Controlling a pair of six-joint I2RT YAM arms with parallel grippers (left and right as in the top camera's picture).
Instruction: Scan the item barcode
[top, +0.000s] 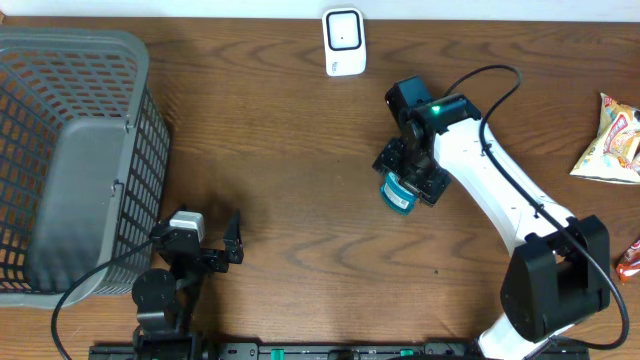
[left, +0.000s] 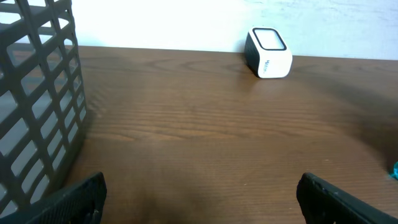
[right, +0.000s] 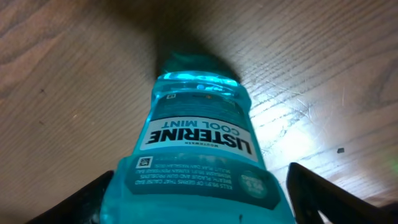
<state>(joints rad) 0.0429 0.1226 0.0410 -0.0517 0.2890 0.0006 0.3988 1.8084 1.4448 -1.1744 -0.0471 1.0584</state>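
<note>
The item is a teal Listerine Cool Mint mouthwash bottle (top: 398, 194) standing upright on the wooden table right of centre. In the right wrist view the bottle (right: 199, 124) fills the middle, label facing the camera. My right gripper (top: 410, 170) (right: 199, 186) is down over the bottle with a finger on each side. It is open: one finger sits at the bottle's side and a gap shows at the other. The white barcode scanner (top: 343, 41) (left: 268, 53) stands at the table's far edge. My left gripper (top: 215, 235) (left: 199, 186) rests open near the front left with nothing between its fingers.
A grey plastic basket (top: 70, 150) (left: 37, 106) occupies the left side of the table. A snack bag (top: 612, 140) lies at the right edge, with a red packet (top: 630, 260) below it.
</note>
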